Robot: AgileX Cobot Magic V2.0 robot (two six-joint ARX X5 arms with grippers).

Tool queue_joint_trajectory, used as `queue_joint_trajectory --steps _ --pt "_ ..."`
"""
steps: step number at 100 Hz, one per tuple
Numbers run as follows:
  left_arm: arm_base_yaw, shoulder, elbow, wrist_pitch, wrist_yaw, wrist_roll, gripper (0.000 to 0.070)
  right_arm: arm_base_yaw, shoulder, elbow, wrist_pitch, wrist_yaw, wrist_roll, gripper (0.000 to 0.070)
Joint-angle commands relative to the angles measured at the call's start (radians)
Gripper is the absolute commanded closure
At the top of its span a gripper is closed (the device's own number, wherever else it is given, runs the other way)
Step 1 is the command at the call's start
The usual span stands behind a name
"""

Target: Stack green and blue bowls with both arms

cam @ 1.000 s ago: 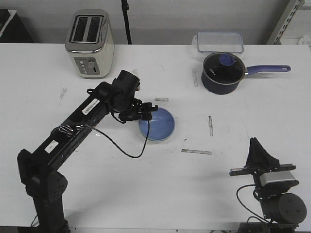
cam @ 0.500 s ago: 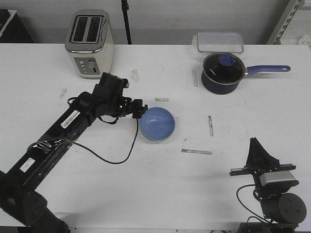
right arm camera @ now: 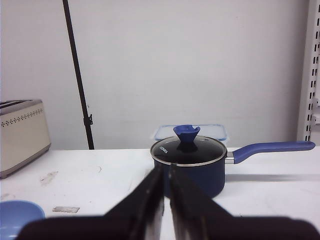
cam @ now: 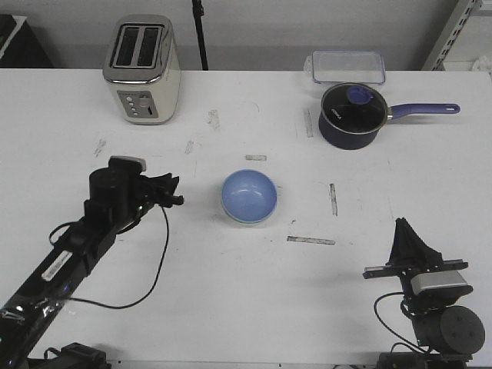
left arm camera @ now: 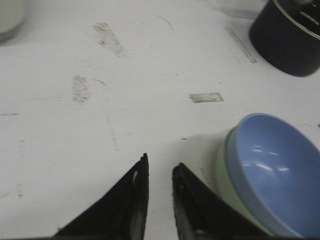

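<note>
Left gripper (cam: 175, 191) sits left of centre in the front view, fingers nearly together, nothing between them. Right gripper (cam: 403, 227) is parked lower right, fingers pressed together, also empty. Two bowls, one stack: the blue bowl (cam: 249, 195) nests inside the green bowl (left arm camera: 226, 180) at mid-frame on the white table (cam: 231, 300). One toaster (cam: 142, 69) upper left, one saucepan (cam: 352, 115) upper right, one clear container (cam: 347, 66) behind it.
</note>
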Motion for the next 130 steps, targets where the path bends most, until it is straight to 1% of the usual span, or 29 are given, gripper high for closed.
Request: queue_joint_trajectory --steps 1,6,14,30,43,50,55,70,105,130 --pt "0.015 -0.061 -0.079 0.065 -0.061 0.058 0.0638 0.0 -0.002 0.002 0.011 0.0 0.01 0.0685" --pt "0.031 -0.113 -0.136 0.087 -0.109 0.09 0.066 0.0 -0.002 0.002 0.011 0.0 0.01 0.0685" --pt "0.054 -0.195 -0.216 0.103 -0.167 0.138 0.0661 0.0 -0.002 0.002 0.011 0.0 0.01 0.0685" --pt "0.101 -0.367 -0.359 0.13 -0.177 0.207 0.0661 0.0 -0.002 0.002 0.011 0.0 0.01 0.0685" --pt "0.144 -0.528 -0.475 0.173 -0.177 0.205 0.0662 0.0 -0.002 0.002 0.011 0.0 0.01 0.0685" --pt "0.164 -0.617 -0.522 0.169 -0.177 0.205 0.0667 0.0 -0.002 0.002 0.011 0.0 0.01 0.0685" --pt "0.179 -0.675 -0.55 0.163 -0.177 0.205 0.0699 0.0 -0.002 0.002 0.011 0.0 0.01 0.0685" --pt "0.212 -0.811 -0.592 0.146 -0.177 0.204 0.0699 0.0 -0.002 0.002 0.011 0.0 0.01 0.0685" --pt "0.227 -0.972 -0.592 0.143 -0.177 0.204 0.0699 0.0 -0.002 0.002 0.011 0.0 0.01 0.0685" --pt "0.227 -1.014 -0.592 0.143 -0.177 0.204 0.0699 0.0 -0.002 0.002 0.011 0.0 0.01 0.0685"
